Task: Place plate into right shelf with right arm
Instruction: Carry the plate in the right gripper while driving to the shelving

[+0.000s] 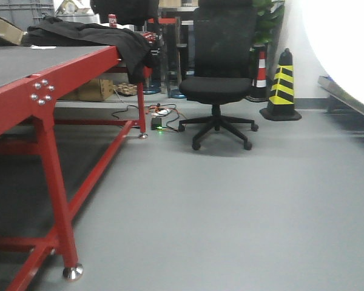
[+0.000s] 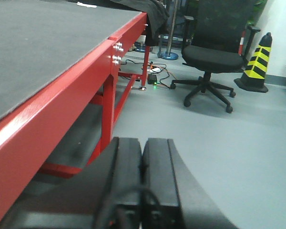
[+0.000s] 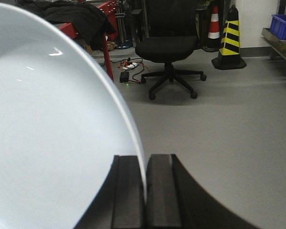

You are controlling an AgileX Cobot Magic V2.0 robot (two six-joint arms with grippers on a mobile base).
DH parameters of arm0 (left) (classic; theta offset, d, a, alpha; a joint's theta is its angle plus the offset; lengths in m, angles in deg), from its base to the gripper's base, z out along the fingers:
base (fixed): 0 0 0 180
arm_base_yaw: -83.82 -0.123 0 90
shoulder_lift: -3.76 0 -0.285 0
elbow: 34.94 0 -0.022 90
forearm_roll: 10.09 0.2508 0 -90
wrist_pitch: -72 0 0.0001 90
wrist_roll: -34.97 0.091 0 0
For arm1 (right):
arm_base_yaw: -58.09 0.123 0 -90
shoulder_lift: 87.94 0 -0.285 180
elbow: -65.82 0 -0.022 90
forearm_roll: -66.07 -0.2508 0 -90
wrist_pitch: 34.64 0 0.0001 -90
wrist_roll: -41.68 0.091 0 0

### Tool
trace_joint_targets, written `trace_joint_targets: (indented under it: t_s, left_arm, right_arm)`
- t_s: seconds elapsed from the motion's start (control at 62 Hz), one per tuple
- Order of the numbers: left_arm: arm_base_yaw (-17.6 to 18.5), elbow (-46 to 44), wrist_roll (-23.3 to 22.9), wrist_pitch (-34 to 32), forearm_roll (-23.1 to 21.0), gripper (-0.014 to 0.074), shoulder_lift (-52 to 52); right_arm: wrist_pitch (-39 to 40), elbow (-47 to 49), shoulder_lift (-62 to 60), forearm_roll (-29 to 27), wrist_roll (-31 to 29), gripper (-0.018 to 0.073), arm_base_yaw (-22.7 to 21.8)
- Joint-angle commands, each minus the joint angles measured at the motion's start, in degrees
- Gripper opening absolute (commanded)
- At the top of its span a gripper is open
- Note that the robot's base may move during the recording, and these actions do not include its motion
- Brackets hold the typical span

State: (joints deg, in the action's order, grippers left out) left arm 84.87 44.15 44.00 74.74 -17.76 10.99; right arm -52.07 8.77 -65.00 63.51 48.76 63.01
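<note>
The right fingers (image 3: 127, 191) pinch the rim of the plate (image 3: 52, 133). The plate stands on edge, held in the air, and fills the left of the wrist view. The left fingers (image 2: 128, 164) are pressed together on nothing (idle beside the red-framed worktop (image 2: 38, 52)). A metal ledge carrying a blue bin (image 3: 285, 24) shows at the far right edge. It is possibly the right shelf (image 3: 276, 40), though too little is visible to confirm. Assessment: grasp and lift are complete. The carry to the shelf, placement and release are outstanding. An office chair (image 3: 169, 43) stands ahead.
</note>
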Motion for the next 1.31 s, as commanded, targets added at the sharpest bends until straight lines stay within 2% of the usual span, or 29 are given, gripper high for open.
trace_joint_targets:
  t_s: [0.0, 1.29]
  left_arm:
    - [0.1, 0.6, -0.4, -5.2, -0.5, -0.0128, -0.6]
    - [0.1, 0.6, -0.4, -5.2, -0.5, -0.0128, -0.6]
  right_arm:
    - [5.3, 1.7, 0.5, 0.5, 0.1, 0.0054, -0.5]
    - [5.4, 1.7, 0.5, 0.5, 0.1, 0.0054, -0.5]
